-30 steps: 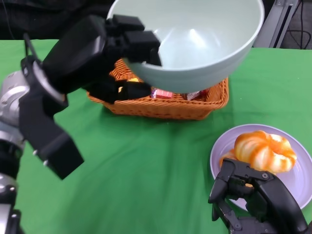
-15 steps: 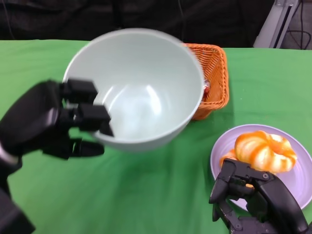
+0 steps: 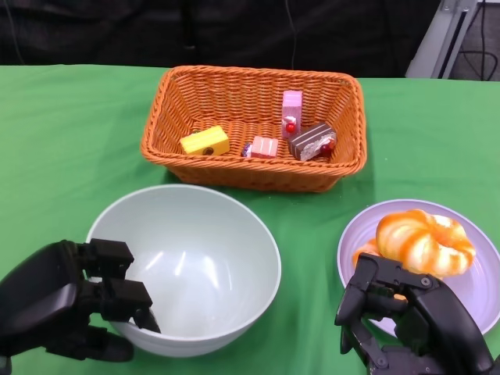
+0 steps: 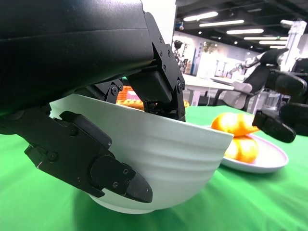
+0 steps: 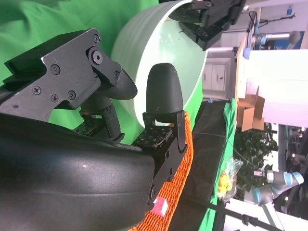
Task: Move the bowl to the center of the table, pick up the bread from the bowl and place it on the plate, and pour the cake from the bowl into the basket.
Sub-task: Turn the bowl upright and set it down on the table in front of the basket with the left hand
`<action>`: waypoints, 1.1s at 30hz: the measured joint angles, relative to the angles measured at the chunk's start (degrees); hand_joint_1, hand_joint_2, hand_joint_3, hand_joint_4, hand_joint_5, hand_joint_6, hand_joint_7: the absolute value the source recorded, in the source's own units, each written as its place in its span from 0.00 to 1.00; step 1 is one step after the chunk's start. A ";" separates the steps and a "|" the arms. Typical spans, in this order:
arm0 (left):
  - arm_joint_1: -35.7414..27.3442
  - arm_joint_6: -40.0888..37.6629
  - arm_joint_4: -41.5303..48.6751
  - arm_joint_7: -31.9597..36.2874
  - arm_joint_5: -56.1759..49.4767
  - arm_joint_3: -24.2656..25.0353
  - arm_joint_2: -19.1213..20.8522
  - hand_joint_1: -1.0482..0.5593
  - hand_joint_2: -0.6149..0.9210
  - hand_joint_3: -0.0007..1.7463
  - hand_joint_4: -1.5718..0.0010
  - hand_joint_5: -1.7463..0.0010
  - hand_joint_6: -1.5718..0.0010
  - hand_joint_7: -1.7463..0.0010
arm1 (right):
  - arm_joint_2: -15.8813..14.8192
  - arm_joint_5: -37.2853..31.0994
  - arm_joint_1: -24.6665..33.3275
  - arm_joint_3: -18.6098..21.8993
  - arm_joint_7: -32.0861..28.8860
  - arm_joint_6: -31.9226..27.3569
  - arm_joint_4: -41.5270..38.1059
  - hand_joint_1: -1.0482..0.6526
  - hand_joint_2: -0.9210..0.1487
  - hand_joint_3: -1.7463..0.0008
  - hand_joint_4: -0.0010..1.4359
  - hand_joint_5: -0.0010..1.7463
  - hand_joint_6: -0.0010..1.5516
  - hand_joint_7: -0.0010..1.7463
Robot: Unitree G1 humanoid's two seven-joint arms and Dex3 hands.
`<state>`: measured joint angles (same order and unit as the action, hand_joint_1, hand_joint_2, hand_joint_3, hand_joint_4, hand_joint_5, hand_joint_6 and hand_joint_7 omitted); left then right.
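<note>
The pale green bowl [image 3: 203, 258] is held tilted and empty just above the green cloth, in front of the basket. My left hand [image 3: 70, 301] grips its near-left rim, fingers inside and thumb outside, as the left wrist view shows on the bowl [image 4: 183, 154]. The orange wicker basket [image 3: 250, 176] holds several cake pieces, among them a yellow one [image 3: 205, 141] and a pink one [image 3: 291, 113]. The orange glazed bread [image 3: 424, 241] lies on the lilac plate [image 3: 476, 301] at the right. My right hand [image 3: 410, 320] rests at the plate's near edge, holding nothing.
Green cloth covers the whole table [image 3: 78, 133]. The basket's front wall is a short way beyond the bowl's far rim. A strip of bare cloth separates the bowl from the plate. Dark background and a lab room lie beyond the table.
The bowl was tipped over the basket one second ago. My left hand has swung it back toward me and is still lowering it toward the cloth. The right hand has stayed put.
</note>
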<state>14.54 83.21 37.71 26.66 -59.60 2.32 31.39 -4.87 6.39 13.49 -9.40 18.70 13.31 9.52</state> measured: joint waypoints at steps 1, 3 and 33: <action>-0.36 -0.64 -0.11 1.46 -0.88 -0.77 0.48 0.46 1.00 0.09 0.47 0.18 0.42 0.49 | 0.00 0.08 -0.02 0.02 0.00 0.01 -0.02 0.62 0.33 0.32 0.52 0.95 0.46 0.83; -0.90 -2.00 -0.41 4.25 -2.74 -2.46 1.22 0.45 1.00 0.09 0.47 0.18 0.42 0.49 | 0.00 0.12 -0.02 0.01 0.00 0.01 -0.03 0.62 0.33 0.32 0.52 0.95 0.46 0.83; 4.05 -16.10 3.11 12.74 5.63 -26.54 2.88 0.26 1.00 0.00 0.77 0.92 0.78 0.99 | -0.02 0.53 -0.31 0.08 0.62 1.24 -1.66 0.63 0.34 0.31 0.52 0.96 0.46 0.84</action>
<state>18.59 67.10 40.82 39.40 -53.96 -24.22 34.27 -4.90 6.92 13.18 -9.32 19.31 14.55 7.86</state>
